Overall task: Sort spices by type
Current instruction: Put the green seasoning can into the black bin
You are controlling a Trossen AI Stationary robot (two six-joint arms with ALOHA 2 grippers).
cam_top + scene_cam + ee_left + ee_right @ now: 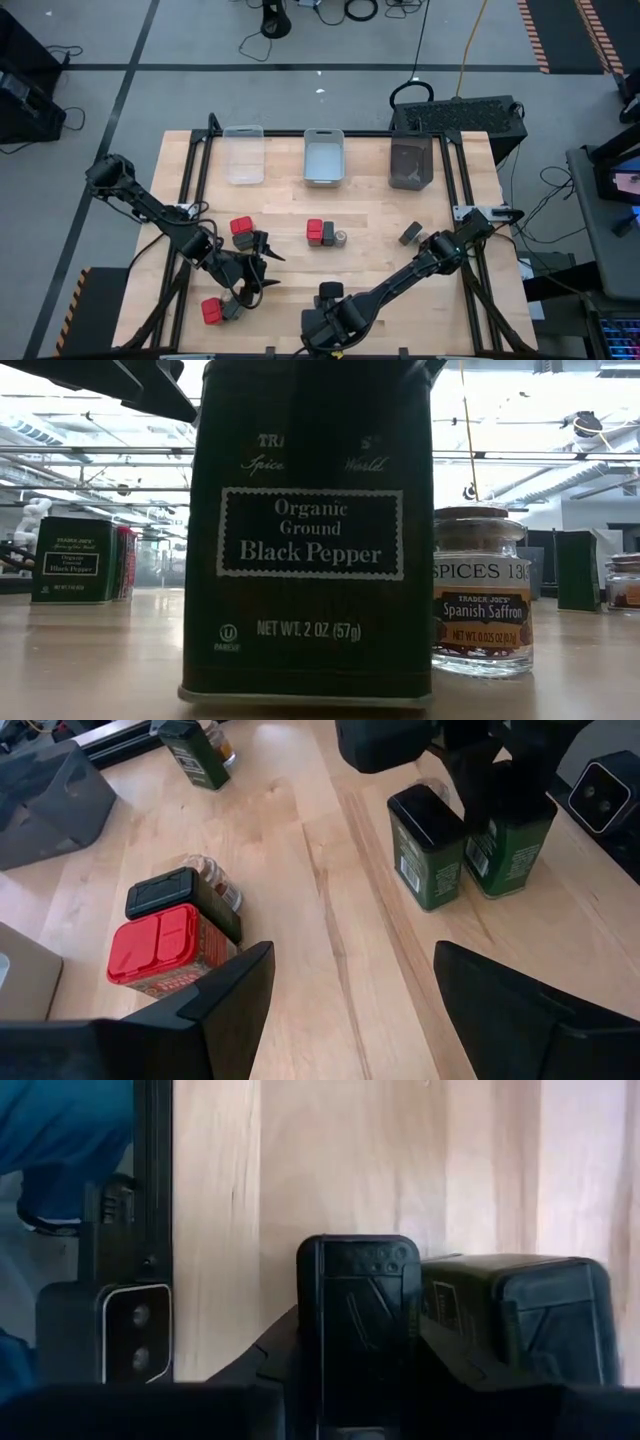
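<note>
Spices [322, 232] sit scattered mid-table, well short of the three bins [323, 158] along the far edge. The one in play is a black pepper tin [355, 1330] at the front edge, and the right gripper [357, 1365] is pinched on its sides. Here's the worry: a second tin [510, 1320] stands right against it, one finger wedged between, so a lift could drag or topple that neighbour. Smooth metal might slip too. The left gripper [350, 1010] hovers near a red box [170, 945], fingers spread wide, holding nothing.
</note>
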